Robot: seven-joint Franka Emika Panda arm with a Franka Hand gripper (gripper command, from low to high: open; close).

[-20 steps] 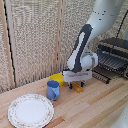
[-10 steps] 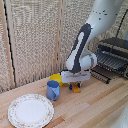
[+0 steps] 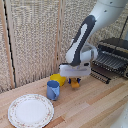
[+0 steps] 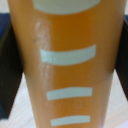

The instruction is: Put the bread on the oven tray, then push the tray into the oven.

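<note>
My clamp [image 3: 75,80] is low over the wooden table, just to the exterior view's right of the blue mug. The orange-yellow bread [image 3: 75,84] sits between its dark fingers just above the table. In the wrist view the bread [image 4: 65,65] fills the picture, orange with pale stripes, and a dark finger [image 4: 7,65] presses on each long side. The oven pan [image 3: 107,63], a dark wire rack, sticks out of the front of the oven [image 3: 116,47] at the exterior view's right. The oven is dark and boxy.
A blue mug [image 3: 53,90] stands beside my clamp, with a round yellow bowl [image 3: 57,79] behind it. A white patterned plate [image 3: 30,110] lies at the table's front left. A woven screen closes off the back.
My clamp has risen a little with the bread and shifted slightly to the left. Mug, bowl and plate have not moved.
</note>
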